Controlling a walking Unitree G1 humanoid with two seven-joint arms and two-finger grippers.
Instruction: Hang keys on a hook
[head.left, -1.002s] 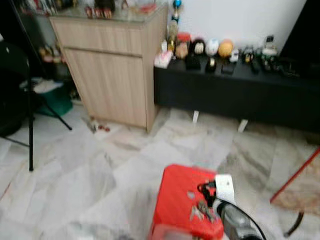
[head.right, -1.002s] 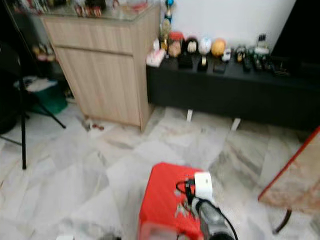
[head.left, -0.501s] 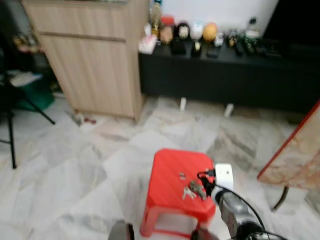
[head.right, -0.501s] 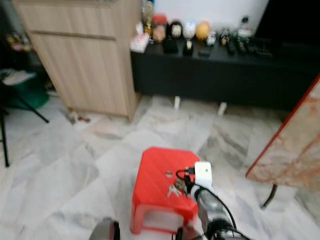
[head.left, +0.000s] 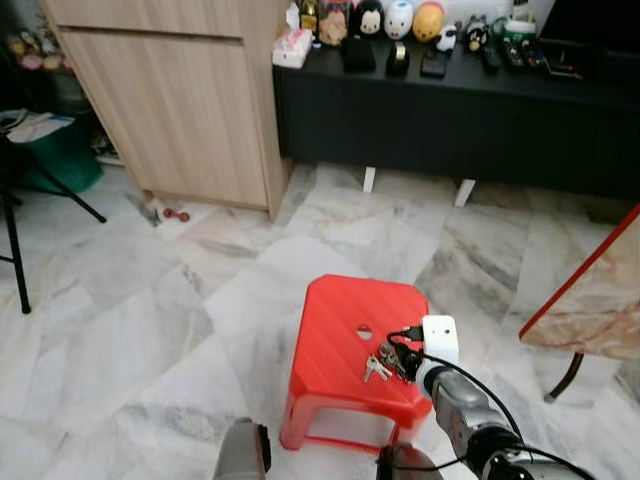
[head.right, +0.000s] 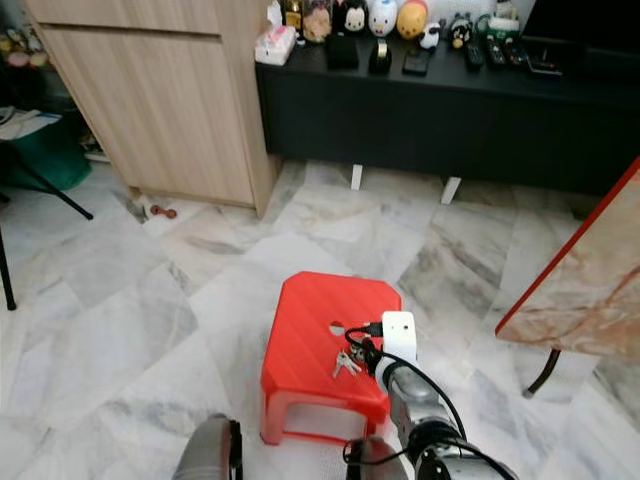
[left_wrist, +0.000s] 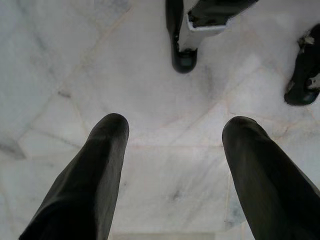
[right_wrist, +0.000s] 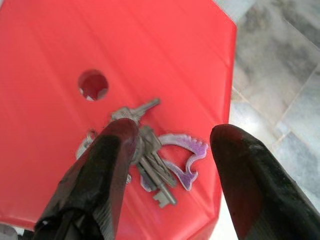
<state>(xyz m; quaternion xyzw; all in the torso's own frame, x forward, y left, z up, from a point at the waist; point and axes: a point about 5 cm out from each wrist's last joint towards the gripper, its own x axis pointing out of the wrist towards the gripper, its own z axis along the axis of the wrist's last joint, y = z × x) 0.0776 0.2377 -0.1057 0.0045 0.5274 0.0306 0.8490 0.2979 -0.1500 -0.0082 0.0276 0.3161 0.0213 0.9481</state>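
Note:
A bunch of keys (head.left: 379, 364) with a purple key fob (right_wrist: 189, 159) lies on the top of a red plastic stool (head.left: 340, 330), near the stool's small round hole (right_wrist: 93, 84). My right gripper (right_wrist: 172, 132) hovers just above the keys, open, one finger on each side of the bunch and nothing held. In the eye views its black fingers (head.left: 401, 354) reach over the stool's right edge beside the keys (head.right: 345, 363). My left gripper (left_wrist: 176, 124) hangs open over the marble floor beside my left arm (head.left: 245, 455).
A light wooden cabinet (head.left: 170, 100) stands at the back left. Beside it a low black bench (head.left: 450, 110) carries toys and small items. A table with a red edge (head.left: 590, 290) juts in at the right. A black stand's leg (head.left: 15, 250) is at the left.
The camera has tilted down and steadied, so the whole stool now shows, sharper. My right gripper stays over the keys on the stool.

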